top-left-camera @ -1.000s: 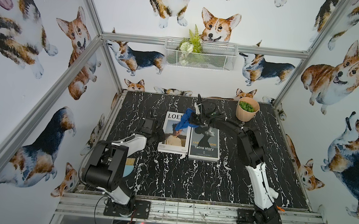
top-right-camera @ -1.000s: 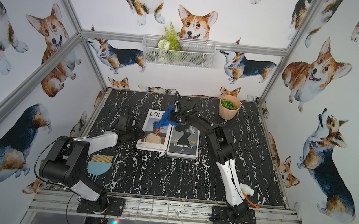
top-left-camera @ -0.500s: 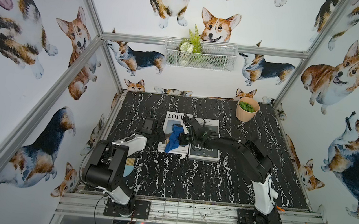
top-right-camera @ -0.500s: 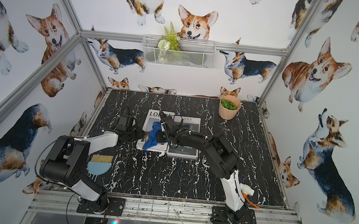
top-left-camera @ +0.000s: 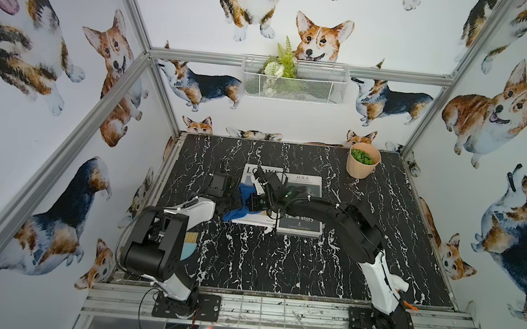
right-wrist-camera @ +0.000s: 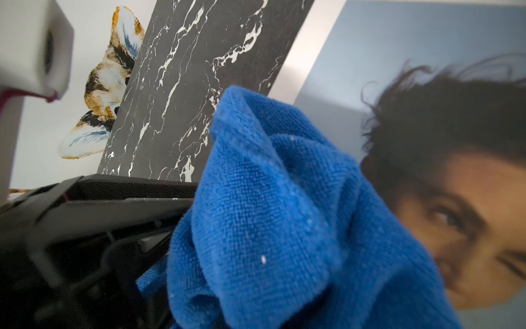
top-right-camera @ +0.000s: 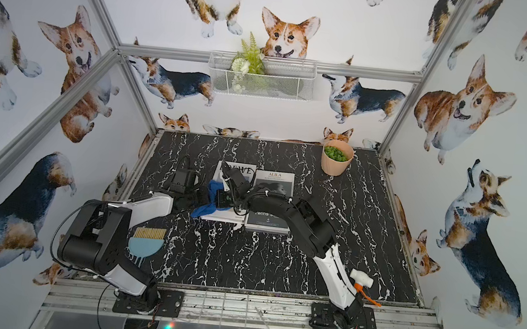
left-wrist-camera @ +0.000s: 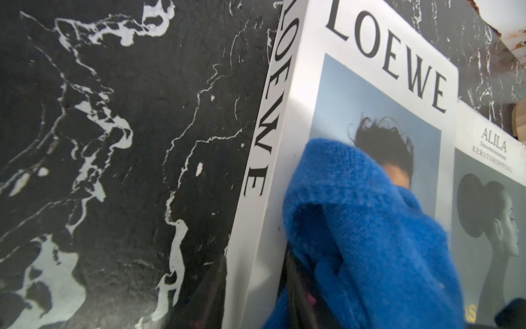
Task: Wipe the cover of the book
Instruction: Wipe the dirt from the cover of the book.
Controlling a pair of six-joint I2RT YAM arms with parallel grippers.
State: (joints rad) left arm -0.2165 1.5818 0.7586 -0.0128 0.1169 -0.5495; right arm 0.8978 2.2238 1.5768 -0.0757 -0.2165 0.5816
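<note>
- Black marbled tabletop [top-left-camera: 277, 268], corgi-print walls. The LOEWE book [left-wrist-camera: 370, 85] lies flat mid-tabletop, just beside a second book [top-left-camera: 299, 223].
- Right pincer [top-left-camera: 252, 193] pinches the blue cloth [right-wrist-camera: 284, 213]; the cloth rests on the cover directly beneath it.
- Left pincer [top-left-camera: 225, 203] is open astride the spine edge; we cannot tell whether it holds the book.
- The book's long axis runs from the near edge to the back wall, title end farthest, spine to the left. We judge that strokes should follow that axis.

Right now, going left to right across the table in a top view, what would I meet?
Brush → blue cloth → dark book → plant pot → white mallet.
</note>
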